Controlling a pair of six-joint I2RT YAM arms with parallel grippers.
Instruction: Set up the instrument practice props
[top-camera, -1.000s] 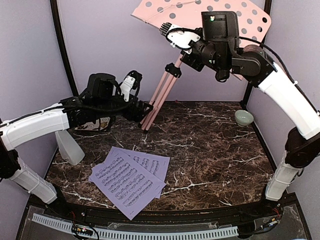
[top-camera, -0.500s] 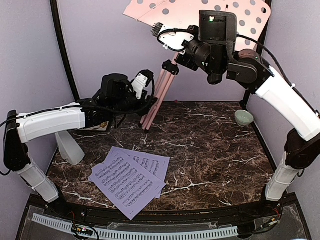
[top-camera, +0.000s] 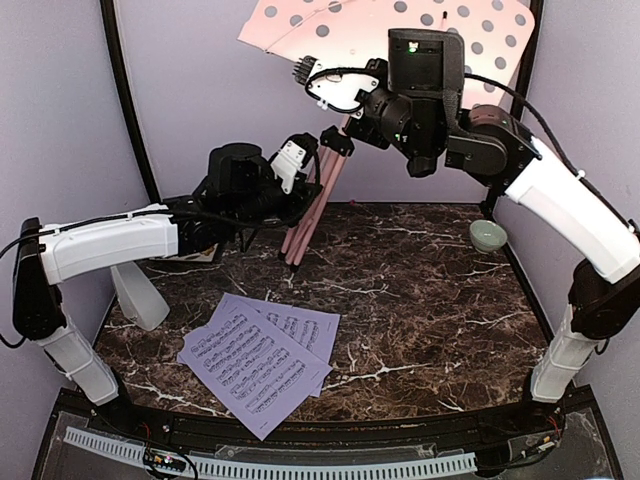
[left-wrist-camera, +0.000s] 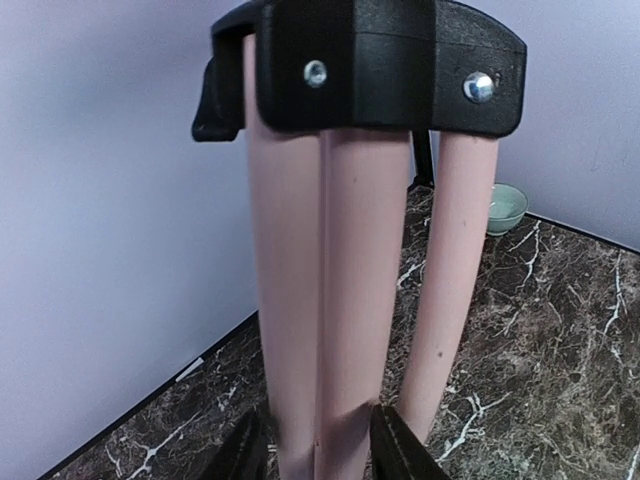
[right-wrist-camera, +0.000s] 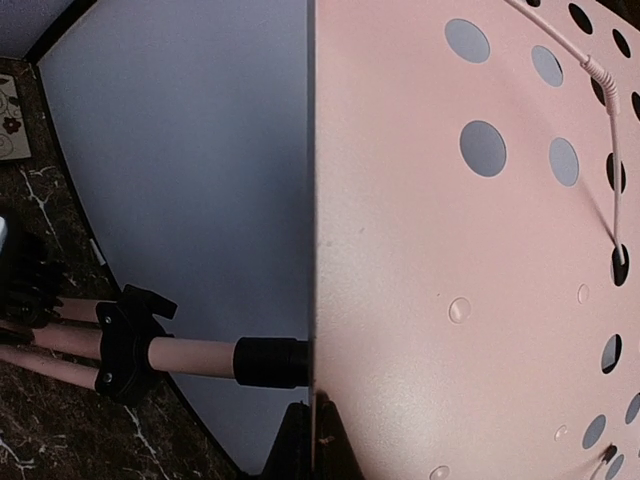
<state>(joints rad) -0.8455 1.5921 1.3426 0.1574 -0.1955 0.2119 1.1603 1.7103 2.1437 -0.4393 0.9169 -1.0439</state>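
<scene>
The pink music stand is tilted up at the back, with its perforated plate (top-camera: 400, 25) high and its three folded legs (top-camera: 318, 185) slanting down to feet near the table. My left gripper (top-camera: 304, 198) is shut on two of the legs (left-wrist-camera: 330, 300); the third leg (left-wrist-camera: 455, 270) lies outside its right finger (left-wrist-camera: 395, 448). My right gripper (top-camera: 308, 70) is shut on the plate's edge (right-wrist-camera: 316, 300). Lavender sheet-music pages (top-camera: 255, 360) lie flat at the front left. The grey pyramid metronome (top-camera: 138, 295) stands at the left edge.
A pale-green bowl (top-camera: 487, 236) sits at the back right and also shows in the left wrist view (left-wrist-camera: 507, 207). A floral tile (top-camera: 185, 255) lies partly hidden under my left arm. Purple walls close off the back and both sides.
The stand has swung steeper. My right gripper carried the plate slightly to the left. My left gripper moved right and up along the legs, closing on them.
</scene>
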